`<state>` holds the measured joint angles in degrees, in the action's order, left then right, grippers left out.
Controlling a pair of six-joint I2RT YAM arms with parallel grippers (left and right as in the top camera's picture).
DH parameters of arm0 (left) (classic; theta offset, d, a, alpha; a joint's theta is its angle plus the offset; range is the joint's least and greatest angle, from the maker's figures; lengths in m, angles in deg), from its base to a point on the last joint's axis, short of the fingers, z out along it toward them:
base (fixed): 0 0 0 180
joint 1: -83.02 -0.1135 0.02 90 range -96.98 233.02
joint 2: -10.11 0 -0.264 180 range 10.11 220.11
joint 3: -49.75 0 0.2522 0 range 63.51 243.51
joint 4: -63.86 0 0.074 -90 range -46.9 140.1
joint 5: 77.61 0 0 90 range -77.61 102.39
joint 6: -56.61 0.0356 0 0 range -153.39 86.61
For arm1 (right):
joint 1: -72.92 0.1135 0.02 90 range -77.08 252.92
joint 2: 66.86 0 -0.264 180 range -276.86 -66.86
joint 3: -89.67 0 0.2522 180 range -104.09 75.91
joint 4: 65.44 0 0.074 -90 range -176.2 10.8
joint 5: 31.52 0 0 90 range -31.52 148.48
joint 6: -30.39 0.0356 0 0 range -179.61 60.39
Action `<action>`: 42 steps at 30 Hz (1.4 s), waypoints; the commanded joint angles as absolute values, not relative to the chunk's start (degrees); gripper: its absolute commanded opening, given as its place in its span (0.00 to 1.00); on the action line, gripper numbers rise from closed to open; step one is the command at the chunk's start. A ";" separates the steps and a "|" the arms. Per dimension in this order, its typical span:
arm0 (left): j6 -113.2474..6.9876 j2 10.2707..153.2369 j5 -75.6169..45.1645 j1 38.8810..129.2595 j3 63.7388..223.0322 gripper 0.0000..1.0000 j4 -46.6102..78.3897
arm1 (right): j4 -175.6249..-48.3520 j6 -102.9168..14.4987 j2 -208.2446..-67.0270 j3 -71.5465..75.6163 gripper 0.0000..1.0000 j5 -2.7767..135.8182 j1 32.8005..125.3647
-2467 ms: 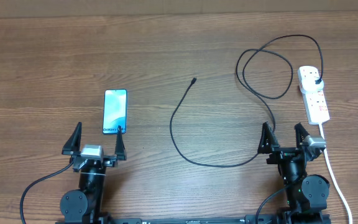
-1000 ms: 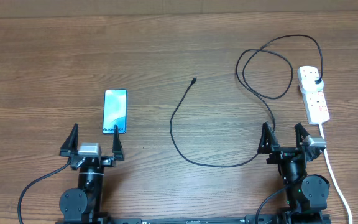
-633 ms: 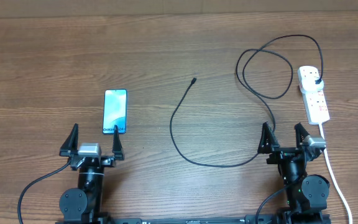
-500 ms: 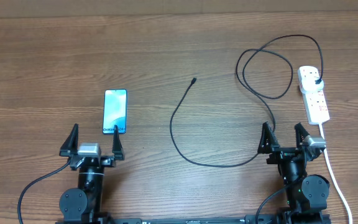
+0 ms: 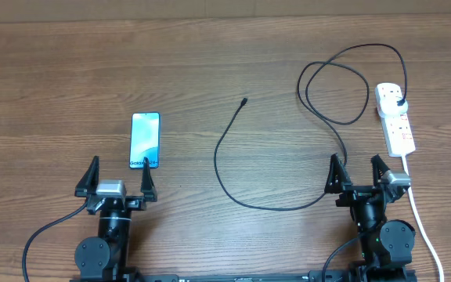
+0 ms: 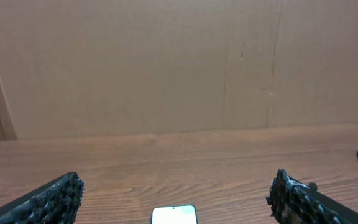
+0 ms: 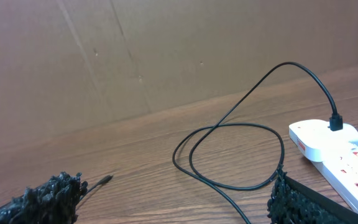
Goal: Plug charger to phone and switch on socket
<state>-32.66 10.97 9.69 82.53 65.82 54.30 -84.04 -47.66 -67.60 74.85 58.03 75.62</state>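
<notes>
Change: left pincer [image 5: 120, 163] has barely moved.
Near edge: left pincer and right pincer [image 5: 355, 157] both released, empty.
Left side: phone flat on surface [image 5: 53, 78], just beyond left pincer.
Middle: charger [image 5: 217, 160] loops, tip loose, plug in socket [image 5: 395, 117] far right.

a wooden table [image 5: 210, 63] backed by a plain brown wall [image 6: 135, 62].

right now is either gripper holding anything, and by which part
Nothing is held. The left gripper and the right gripper both stand open and empty. The phone and the charger lie on the table, ungripped.
</notes>
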 commanded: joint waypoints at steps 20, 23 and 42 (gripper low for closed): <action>-35.37 10.38 8.10 82.29 67.59 0.99 53.14 | -83.96 -47.84 -67.09 75.46 1.00 57.48 75.51; -35.37 10.38 8.03 82.29 67.59 1.00 53.12 | -83.96 -47.84 -67.09 75.46 1.00 57.48 75.51; -35.37 10.38 7.85 82.29 67.59 1.00 53.12 | -83.96 -47.84 -67.09 75.46 1.00 57.48 75.51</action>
<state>-34.78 10.97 8.34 82.53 65.84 53.01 -84.02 -47.64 -67.60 74.85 58.05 75.62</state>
